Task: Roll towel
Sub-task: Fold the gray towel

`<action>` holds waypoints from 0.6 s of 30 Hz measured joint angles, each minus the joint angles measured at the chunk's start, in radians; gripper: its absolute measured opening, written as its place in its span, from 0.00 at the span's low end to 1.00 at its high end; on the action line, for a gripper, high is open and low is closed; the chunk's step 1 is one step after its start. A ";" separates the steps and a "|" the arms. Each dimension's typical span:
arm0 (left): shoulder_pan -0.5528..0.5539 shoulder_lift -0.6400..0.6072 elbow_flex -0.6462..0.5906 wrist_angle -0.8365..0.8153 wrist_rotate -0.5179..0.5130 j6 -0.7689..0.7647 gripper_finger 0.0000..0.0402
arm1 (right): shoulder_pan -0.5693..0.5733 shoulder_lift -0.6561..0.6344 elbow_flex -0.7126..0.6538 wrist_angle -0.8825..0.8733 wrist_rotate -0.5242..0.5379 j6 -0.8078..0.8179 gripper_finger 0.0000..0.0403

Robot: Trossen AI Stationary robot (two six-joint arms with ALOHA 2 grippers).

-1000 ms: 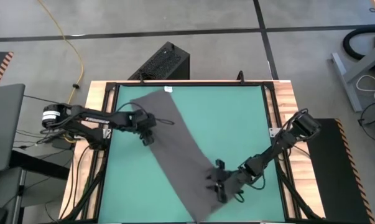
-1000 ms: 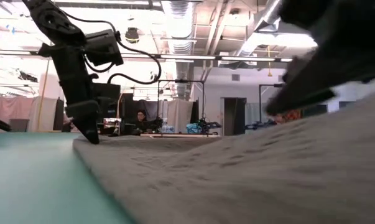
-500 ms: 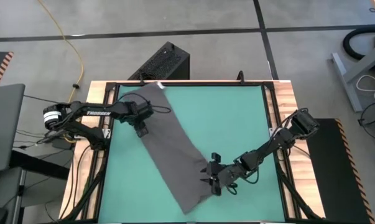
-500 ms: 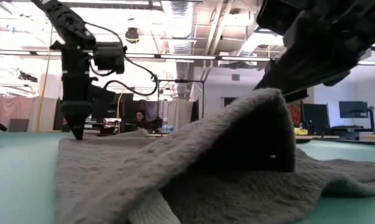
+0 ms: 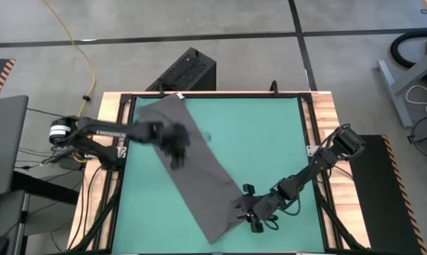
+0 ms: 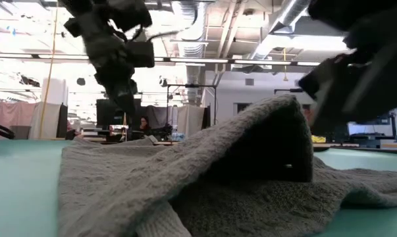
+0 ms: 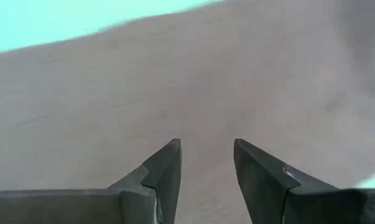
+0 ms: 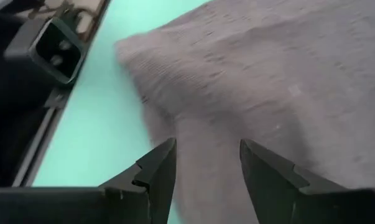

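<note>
1. The left gripper (image 5: 176,142) is moving over the far-left part of the towel (image 5: 199,177), fingers parted with only cloth seen between them, nothing grasped; likely leaving that end for the near one.
2. The towel is laid diagonally on the green table (image 5: 270,134), from the far-left corner down to the near centre; its near end is humped up (image 6: 277,125), not yet rolled.
3. The right gripper (image 5: 254,216) is set just right of the towel's near edge, fingers released and empty, probably lined up to start the roll.
</note>
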 joint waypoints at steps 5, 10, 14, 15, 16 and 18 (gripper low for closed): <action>-0.324 0.092 -0.116 0.460 -0.056 -0.141 0.34 | 0.043 -0.001 0.000 -0.008 0.043 0.000 0.46; -0.525 0.238 -0.127 0.747 -0.205 -0.220 0.34 | 0.050 -0.001 -0.013 0.000 0.114 0.024 0.42; -0.600 0.385 -0.125 0.963 -0.229 -0.287 0.34 | 0.049 -0.001 -0.025 0.004 0.114 0.050 0.39; -0.612 0.424 -0.116 1.004 -0.230 -0.297 0.34 | 0.050 -0.001 -0.029 0.001 0.114 0.058 0.39; -0.622 0.459 -0.102 1.029 -0.230 -0.301 0.34 | 0.051 -0.001 -0.032 -0.003 0.116 0.060 0.38; -0.635 0.524 -0.060 1.041 -0.238 -0.302 0.34 | 0.051 -0.001 -0.034 0.000 0.123 0.061 0.36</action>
